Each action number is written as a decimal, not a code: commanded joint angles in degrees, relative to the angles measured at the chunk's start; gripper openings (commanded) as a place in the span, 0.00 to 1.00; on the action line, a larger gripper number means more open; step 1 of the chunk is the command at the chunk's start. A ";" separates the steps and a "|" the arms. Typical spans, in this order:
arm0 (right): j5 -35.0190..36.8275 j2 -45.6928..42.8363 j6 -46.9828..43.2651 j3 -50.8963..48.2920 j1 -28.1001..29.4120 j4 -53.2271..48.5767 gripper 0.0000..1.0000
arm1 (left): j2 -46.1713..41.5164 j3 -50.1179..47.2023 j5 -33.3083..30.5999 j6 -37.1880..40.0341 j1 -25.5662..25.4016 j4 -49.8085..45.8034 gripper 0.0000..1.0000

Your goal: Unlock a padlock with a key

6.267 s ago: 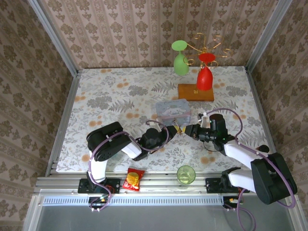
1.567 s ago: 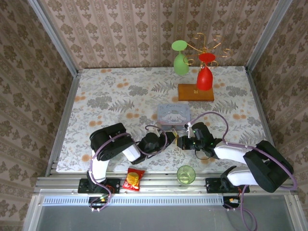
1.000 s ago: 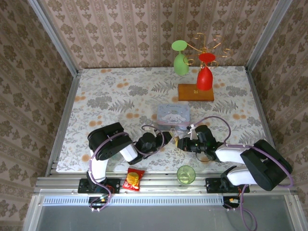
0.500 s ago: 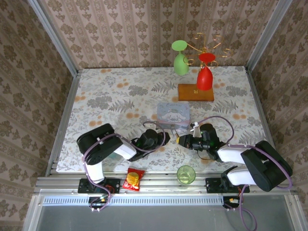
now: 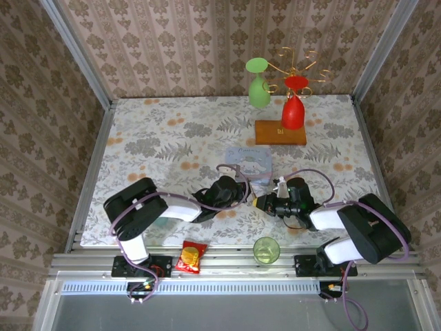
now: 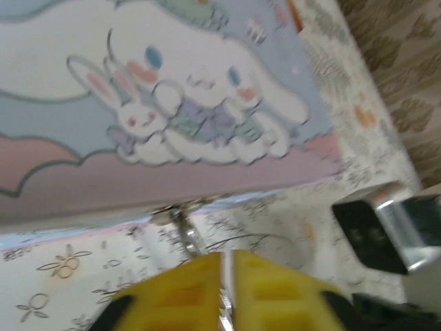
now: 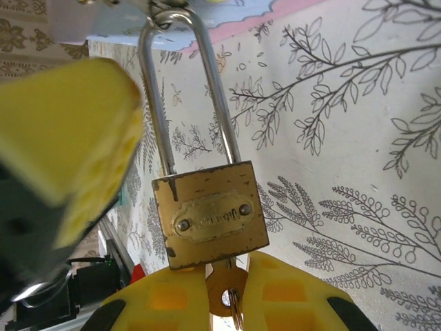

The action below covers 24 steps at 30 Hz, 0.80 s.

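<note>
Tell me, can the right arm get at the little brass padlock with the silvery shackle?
Probably yes: on the right arm the jaws hold a brass key under the brass padlock, nothing between them.

The top external camera is fixed above and behind my bases and faces down over the whole table [image 5: 138,131]. My left wrist camera looks past the left gripper [image 6: 226,276] at the tin [image 6: 172,83] from very near. My right wrist camera looks along the right gripper [image 7: 227,276] at the key [image 7: 222,288] and padlock [image 7: 210,214], equally near. Both wrist views share the tin's front edge.
</note>
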 commanded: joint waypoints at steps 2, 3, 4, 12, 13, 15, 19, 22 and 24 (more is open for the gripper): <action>-1.80 0.88 3.07 -1.11 -0.67 3.88 0.10 | 1.24 -0.57 -2.19 2.10 -0.25 -3.14 0.10; -1.79 0.76 3.04 -1.07 -0.67 3.85 0.10 | 1.26 -0.30 -1.94 2.70 -0.19 -3.33 0.13; -2.19 0.68 3.21 -1.19 -0.66 4.48 0.10 | 1.25 0.36 -1.56 3.41 -0.35 -4.40 0.14; -4.74 0.42 6.92 -0.08 -1.14 4.71 0.16 | 4.67 3.07 0.89 4.75 -0.43 -6.35 0.15; -5.08 1.03 7.00 0.30 -1.14 3.94 0.16 | 5.11 3.48 1.07 5.07 -0.67 -6.55 0.16; -5.71 2.92 7.01 0.69 -1.38 3.94 0.19 | 5.94 3.90 1.29 4.91 -0.99 -6.33 0.16; -3.95 5.68 5.74 1.04 -2.75 0.67 0.30 | 6.51 3.62 1.31 4.31 -1.06 -5.61 0.16; -1.13 4.75 2.19 1.89 -2.81 -5.75 0.30 | 5.94 2.53 1.03 3.63 -0.89 -4.88 0.15; -0.24 3.11 0.51 2.32 -2.81 -8.98 0.34 | 5.71 1.96 1.03 3.30 -0.76 -4.41 0.15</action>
